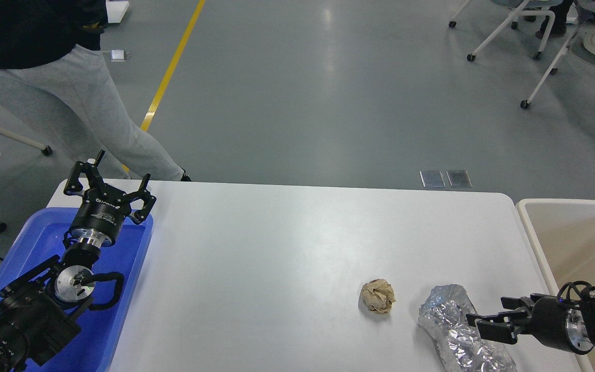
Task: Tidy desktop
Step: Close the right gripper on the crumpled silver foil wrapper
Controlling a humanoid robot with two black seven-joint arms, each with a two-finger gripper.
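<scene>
The white desktop (277, 248) fills the middle of the head view. A crumpled brown paper ball (377, 296) lies on it at the near right. A crinkled silver foil bag (455, 330) lies just right of the ball, reaching the near edge. My right gripper (491, 316) is open, low at the foil bag's right side, fingers pointing left; I cannot tell if it touches the bag. My left gripper (111, 178) is open and empty, raised over the far end of the blue tray.
A blue plastic tray (127, 289) sits at the desktop's left end under my left arm. A beige bin (576, 232) stands off the right end. A person in grey trousers (70, 98) stands beyond the far left corner. Wheeled chairs (535, 46) are at the back right.
</scene>
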